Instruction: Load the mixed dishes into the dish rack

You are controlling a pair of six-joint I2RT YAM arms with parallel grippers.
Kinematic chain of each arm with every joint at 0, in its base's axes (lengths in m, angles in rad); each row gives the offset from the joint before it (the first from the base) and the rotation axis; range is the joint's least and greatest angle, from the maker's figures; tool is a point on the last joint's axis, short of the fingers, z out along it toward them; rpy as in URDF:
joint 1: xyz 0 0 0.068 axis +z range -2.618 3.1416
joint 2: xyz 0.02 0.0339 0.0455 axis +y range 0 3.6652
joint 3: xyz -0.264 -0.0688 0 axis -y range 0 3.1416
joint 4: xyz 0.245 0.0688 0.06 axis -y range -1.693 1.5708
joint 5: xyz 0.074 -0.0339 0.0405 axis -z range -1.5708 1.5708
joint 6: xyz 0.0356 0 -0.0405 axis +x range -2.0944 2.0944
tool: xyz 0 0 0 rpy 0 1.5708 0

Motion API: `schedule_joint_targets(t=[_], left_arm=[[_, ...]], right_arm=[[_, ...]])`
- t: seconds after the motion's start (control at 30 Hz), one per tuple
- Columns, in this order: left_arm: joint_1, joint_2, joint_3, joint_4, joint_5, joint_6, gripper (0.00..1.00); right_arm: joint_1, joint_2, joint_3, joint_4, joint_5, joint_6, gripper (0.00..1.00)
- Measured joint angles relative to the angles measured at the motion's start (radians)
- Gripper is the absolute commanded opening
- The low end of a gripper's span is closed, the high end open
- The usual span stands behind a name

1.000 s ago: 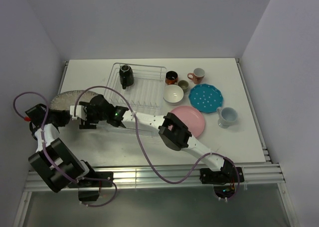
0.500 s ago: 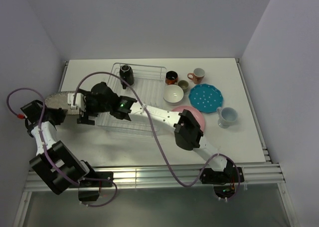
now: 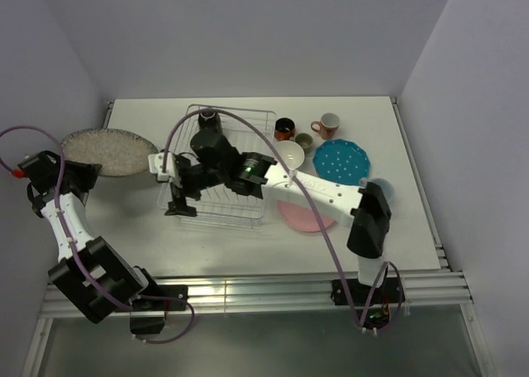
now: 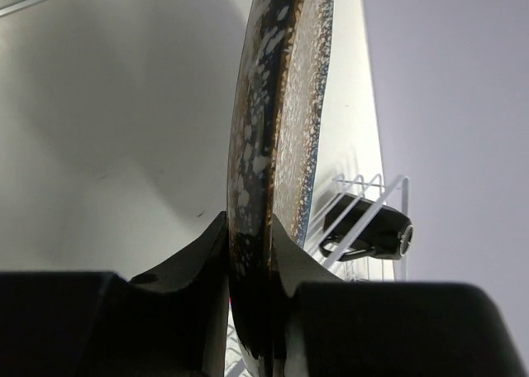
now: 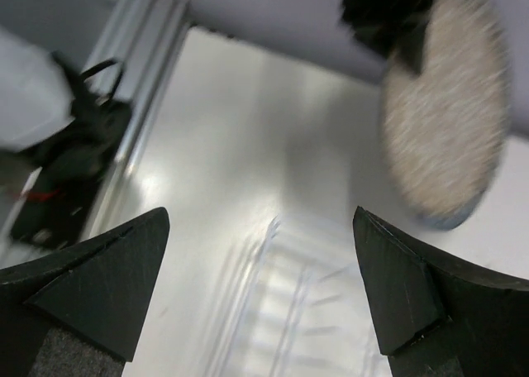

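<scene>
Left pincer [image 4: 248, 232] is clenched on the rim of the grey speckled plate [image 4: 285, 104], holding it off the counter [image 3: 140, 224] out at the left, well apart from the dish rack [image 3: 252, 129]. An edge grip makes sense for slotting it between prongs, I'd guess. Right pincer [image 5: 260, 228] hangs spread wide and empty over the rack's left end, maybe ready to steady things. A black mug [image 3: 207, 116] sits in the rack's far corner.

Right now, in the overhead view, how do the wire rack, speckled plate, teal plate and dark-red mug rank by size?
1. dish rack
2. grey speckled plate, held up nearer the camera, so unsure
3. teal dotted plate
4. dark-red mug
</scene>
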Motion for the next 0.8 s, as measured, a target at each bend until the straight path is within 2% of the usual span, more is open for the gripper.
schedule_joint_targets(t=[0.3, 0.43, 0.63, 0.8], left_arm=[[-0.09, -0.013, 0.178, -0.111, 0.004, 0.11, 0.0], [-0.15, -0.029, 0.271, -0.156, 0.008, 0.165, 0.0], [-0.251, -0.052, 0.369, -0.182, 0.039, 0.242, 0.0], [-0.34, -0.061, 0.434, -0.237, 0.055, 0.338, 0.0]], right_arm=[[-0.221, -0.408, -0.42, -0.083, -0.162, 0.029, 1.0], [-0.319, -0.572, -0.542, -0.094, -0.218, 0.037, 1.0], [-0.525, -0.756, -0.715, -0.087, -0.307, 0.07, 1.0], [-0.682, -0.835, -0.836, -0.083, -0.383, 0.088, 1.0]])
